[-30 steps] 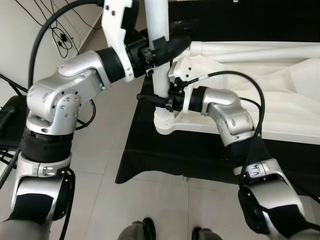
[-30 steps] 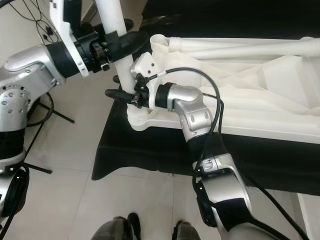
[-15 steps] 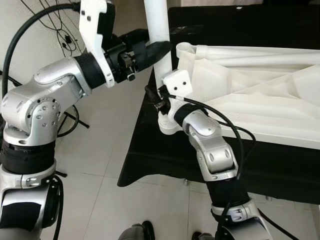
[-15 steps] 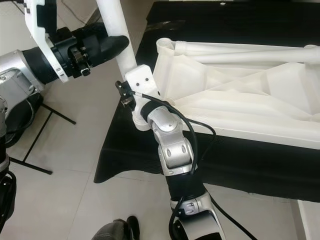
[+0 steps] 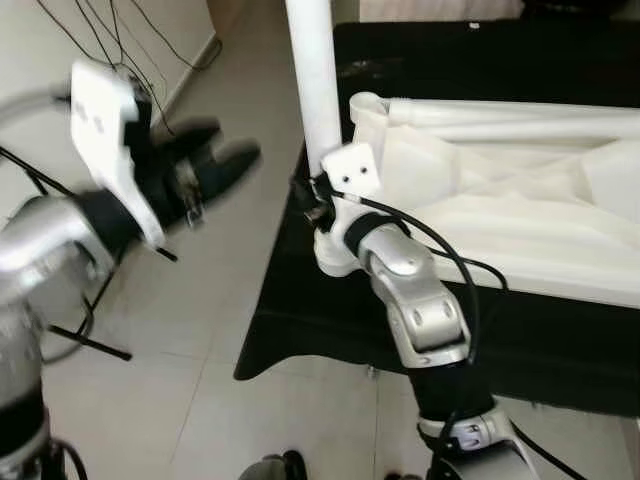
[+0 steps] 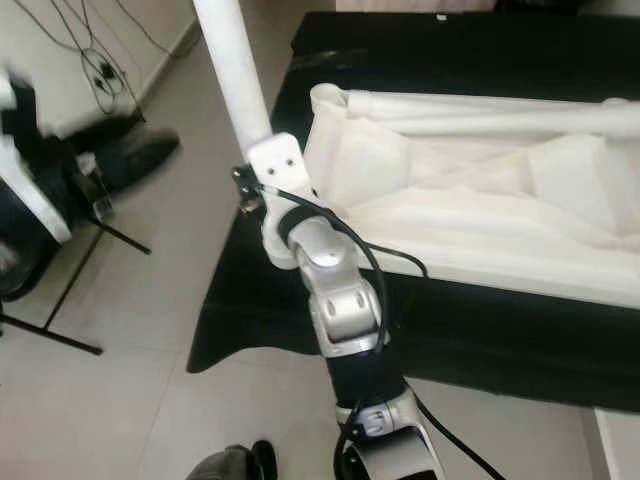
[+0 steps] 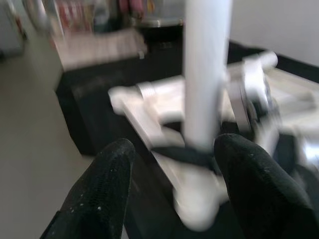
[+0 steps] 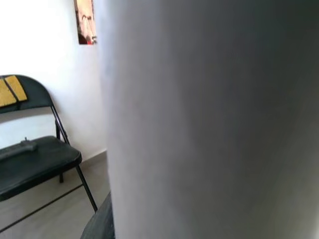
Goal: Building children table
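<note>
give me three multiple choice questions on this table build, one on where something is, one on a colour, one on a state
1. Where does the white table leg stand?
A. upright at the corner of the upside-down tabletop
B. flat on the floor
C. on the folding chair

2. What colour is the cloth under the tabletop?
A. red
B. black
C. yellow

3. How is the left gripper?
A. shut on the leg
B. open, apart from the leg
C. holding a cable

Answers:
1 A, the leg rises from the corner socket by the right gripper.
2 B, black fabric shows below the white tabletop.
3 B, the left wrist view shows its fingers spread with the leg beyond them.
</note>
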Available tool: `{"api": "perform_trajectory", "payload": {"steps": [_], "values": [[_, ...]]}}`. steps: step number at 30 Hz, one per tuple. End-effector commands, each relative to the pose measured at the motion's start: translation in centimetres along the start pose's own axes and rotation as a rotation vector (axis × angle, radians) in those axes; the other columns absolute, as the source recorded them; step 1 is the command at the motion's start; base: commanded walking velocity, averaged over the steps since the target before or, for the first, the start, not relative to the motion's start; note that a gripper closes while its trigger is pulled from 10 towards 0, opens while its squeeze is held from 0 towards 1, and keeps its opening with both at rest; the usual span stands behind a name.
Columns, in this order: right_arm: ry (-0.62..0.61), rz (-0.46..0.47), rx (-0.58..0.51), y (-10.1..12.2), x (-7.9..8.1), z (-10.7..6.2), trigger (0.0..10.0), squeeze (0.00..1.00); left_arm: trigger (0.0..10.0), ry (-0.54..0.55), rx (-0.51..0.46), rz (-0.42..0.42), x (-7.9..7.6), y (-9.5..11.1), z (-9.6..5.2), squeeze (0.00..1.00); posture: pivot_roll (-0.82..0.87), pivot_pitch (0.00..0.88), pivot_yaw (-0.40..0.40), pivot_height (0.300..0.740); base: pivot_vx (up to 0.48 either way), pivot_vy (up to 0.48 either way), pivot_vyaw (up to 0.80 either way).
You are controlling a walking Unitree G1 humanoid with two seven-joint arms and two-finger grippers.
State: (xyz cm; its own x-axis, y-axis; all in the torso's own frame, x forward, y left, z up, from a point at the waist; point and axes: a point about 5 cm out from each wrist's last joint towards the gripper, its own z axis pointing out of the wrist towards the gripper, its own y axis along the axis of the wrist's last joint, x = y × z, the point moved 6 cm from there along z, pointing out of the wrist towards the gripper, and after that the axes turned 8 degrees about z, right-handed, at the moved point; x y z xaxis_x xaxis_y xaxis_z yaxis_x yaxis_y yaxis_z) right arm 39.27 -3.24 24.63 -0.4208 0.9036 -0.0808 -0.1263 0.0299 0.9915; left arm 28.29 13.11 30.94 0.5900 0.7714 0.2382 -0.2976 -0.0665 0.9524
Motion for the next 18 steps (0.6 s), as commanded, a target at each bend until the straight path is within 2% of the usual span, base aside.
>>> {"api": "perform_trajectory", "payload": {"steps": [1,2,3,4,6,7,8,9,10,14,18], "values": [[-0.020,0.023,0.090,-2.5,-0.7,-0.1,10.0,0.00,10.0,-0.006,0.019,-0.004,-1.1,-0.7,-0.5,0.00,0.09,0.180,0.063,0.740,0.000,0.000,0.00],[-0.020,0.023,0.090,-2.5,-0.7,-0.1,10.0,0.00,10.0,-0.006,0.019,-0.004,-1.1,-0.7,-0.5,0.00,0.09,0.180,0.063,0.740,0.000,0.000,0.00],[-0.004,0.029,0.082,-2.3,-0.7,0.0,10.0,0.00,10.0,-0.016,0.054,-0.042,-2.6,-2.1,-1.0,0.00,0.09,0.182,0.062,0.740,0.000,0.000,0.00],[0.034,0.050,0.065,-1.9,-0.6,0.1,10.0,0.00,10.0,-0.044,0.112,-0.083,-5.0,-4.3,-1.6,0.00,0.09,0.185,0.062,0.740,0.000,0.000,0.00],[0.083,0.072,0.044,-1.4,-0.5,0.2,10.0,0.00,10.0,-0.071,0.178,-0.143,-8.1,-6.4,-2.7,0.00,0.09,0.188,0.060,0.740,0.000,0.000,0.00],[0.083,0.072,0.044,-1.4,-0.5,0.2,10.0,0.00,10.0,-0.071,0.178,-0.143,-8.1,-6.4,-2.7,0.00,0.09,0.188,0.060,0.740,0.000,0.000,0.00],[0.103,0.081,0.033,-1.1,-0.6,0.2,10.0,0.00,10.0,-0.064,0.204,-0.191,-9.3,-7.4,-3.2,0.00,0.10,0.190,0.056,0.740,0.000,0.000,0.00],[0.103,0.081,0.033,-1.1,-0.6,0.2,10.0,0.00,10.0,-0.064,0.204,-0.191,-9.3,-7.4,-3.2,0.00,0.10,0.190,0.056,0.740,0.000,0.000,0.00],[0.124,0.096,0.016,-0.8,-1.0,0.4,10.0,1.00,10.0,-0.043,0.246,-0.242,-10.5,-9.0,-3.9,0.00,0.10,0.191,0.056,0.740,0.000,0.000,0.00],[0.134,0.108,0.009,-0.7,-1.2,0.5,10.0,1.00,10.0,-0.024,0.262,-0.260,-10.9,-9.7,-4.3,0.00,0.10,0.196,0.053,0.740,0.000,0.000,0.00],[0.217,0.137,-0.027,-0.1,-1.0,0.5,10.0,1.00,10.0,0.011,0.287,-0.290,-11.1,-10.9,-5.1,0.00,0.11,0.200,0.053,0.740,0.000,0.000,0.00]]}}
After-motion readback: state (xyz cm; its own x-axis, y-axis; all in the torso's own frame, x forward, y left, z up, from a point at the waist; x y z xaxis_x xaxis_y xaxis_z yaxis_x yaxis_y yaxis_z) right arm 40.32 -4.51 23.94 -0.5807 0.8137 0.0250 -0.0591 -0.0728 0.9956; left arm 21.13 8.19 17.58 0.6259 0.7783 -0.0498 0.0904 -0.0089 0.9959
